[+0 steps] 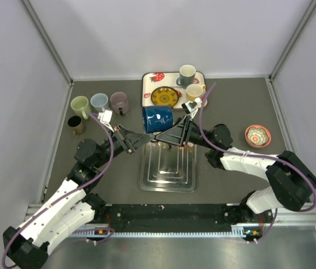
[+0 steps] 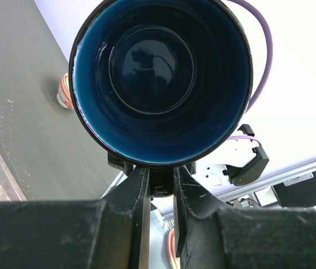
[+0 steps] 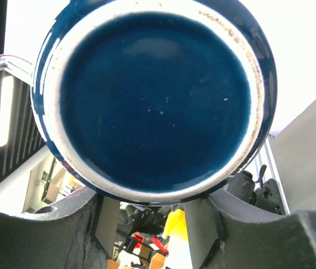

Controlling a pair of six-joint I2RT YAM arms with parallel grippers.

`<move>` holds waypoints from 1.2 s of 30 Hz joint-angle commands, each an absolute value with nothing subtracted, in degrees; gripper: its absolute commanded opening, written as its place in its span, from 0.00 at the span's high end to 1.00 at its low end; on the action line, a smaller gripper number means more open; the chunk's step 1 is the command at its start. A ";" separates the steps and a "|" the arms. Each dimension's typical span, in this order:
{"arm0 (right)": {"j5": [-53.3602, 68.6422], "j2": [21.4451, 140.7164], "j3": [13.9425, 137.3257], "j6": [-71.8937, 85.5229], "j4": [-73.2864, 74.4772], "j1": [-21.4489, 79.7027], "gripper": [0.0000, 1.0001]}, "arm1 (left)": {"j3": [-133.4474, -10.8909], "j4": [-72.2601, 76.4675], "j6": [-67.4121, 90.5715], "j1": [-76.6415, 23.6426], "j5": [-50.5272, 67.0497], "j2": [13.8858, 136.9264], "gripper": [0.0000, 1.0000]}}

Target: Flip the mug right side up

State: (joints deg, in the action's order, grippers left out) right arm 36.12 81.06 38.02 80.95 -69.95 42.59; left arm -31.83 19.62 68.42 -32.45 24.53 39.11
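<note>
Progress looks about halfway: the blue mug (image 1: 158, 119) is on its side between both arms, just beyond the metal tray (image 1: 168, 171), mouth toward my left arm, base toward my right. Left gripper (image 2: 161, 175) is pinched nearly closed on the mug's handle. Right gripper (image 3: 152, 207) is partly open near the base, gripping nothing. Tipping it upright onto the bench (image 1: 231, 101) remains.

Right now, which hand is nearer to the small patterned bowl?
Right. The right hand is at the base of the blue mug, toward the bowl; the left hand is at its mouth, farther off.
</note>
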 commanded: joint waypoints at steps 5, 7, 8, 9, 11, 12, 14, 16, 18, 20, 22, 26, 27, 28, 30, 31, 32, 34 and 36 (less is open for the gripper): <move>32.78 80.95 43.33 81.30 -73.05 40.61 0.78 | -34.10 22.68 67.50 -34.01 31.02 37.53 1.00; 32.78 80.42 43.77 80.43 -70.94 40.61 0.98 | -34.10 22.68 67.33 -34.01 31.02 37.44 1.00; 32.70 80.07 44.03 79.90 -69.71 40.69 1.00 | -34.10 22.41 67.06 -34.01 30.94 37.35 1.00; 32.61 79.72 44.12 79.11 -67.87 40.61 1.00 | -34.10 22.15 66.71 -34.01 30.94 37.09 1.00; 32.61 77.70 44.65 75.86 -62.68 40.61 1.00 | -34.01 20.66 65.66 -34.01 30.15 36.57 1.00; 32.52 76.83 44.65 74.72 -60.49 40.52 1.00 | -34.10 19.78 65.05 -34.01 29.80 35.95 1.00; 32.08 74.01 44.91 70.59 -54.62 40.61 1.00 | -34.28 17.50 63.29 -34.01 27.62 35.25 0.98; 32.25 71.65 45.52 67.00 -50.91 40.61 1.00 | -34.11 15.21 62.49 -34.01 25.85 34.02 0.92; 32.61 70.41 45.88 65.22 -46.68 40.69 1.00 | -33.05 15.29 62.31 -34.01 23.21 32.79 0.87; 32.96 68.65 46.14 63.02 -44.22 40.61 1.00 | -32.26 15.73 62.14 -34.01 21.45 32.08 0.79; 33.31 67.59 46.14 61.27 -41.23 40.69 1.00 | -32.08 14.69 61.44 -34.01 19.43 31.20 0.73; 33.75 64.70 45.79 58.98 -37.36 40.69 1.00 | -32.08 13.19 60.03 -33.93 17.41 30.67 0.67; 33.75 64.25 45.53 58.28 -36.14 40.69 1.00 | -32.08 13.10 59.77 -33.93 17.05 30.76 0.66; 33.84 63.81 45.44 57.92 -35.43 40.61 1.00 | -32.17 12.57 59.59 -33.93 16.96 30.67 0.65; 33.93 62.41 45.26 56.61 -34.11 40.61 1.00 | -32.08 12.22 59.24 -33.93 16.53 30.67 0.64; 34.01 62.05 45.44 55.91 -31.40 40.69 1.00 | -32.17 11.87 59.06 -33.93 16.18 30.59 0.63; 34.01 61.70 45.61 55.03 -29.90 40.69 1.00 | -32.34 10.30 58.28 -33.93 15.65 30.24 0.63; 32.71 59.86 47.19 49.86 -20.72 41.04 1.00 | -33.48 7.14 56.96 -33.84 12.51 29.62 0.63; 30.25 58.72 50.51 41.72 -11.73 42.71 1.00 | -35.49 0.28 53.80 -33.84 8.81 28.04 0.63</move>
State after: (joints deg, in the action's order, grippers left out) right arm 33.93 63.29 43.11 55.44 -23.16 41.04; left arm -31.75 8.21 58.96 -34.04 15.18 30.17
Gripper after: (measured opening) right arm 0.131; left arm 0.371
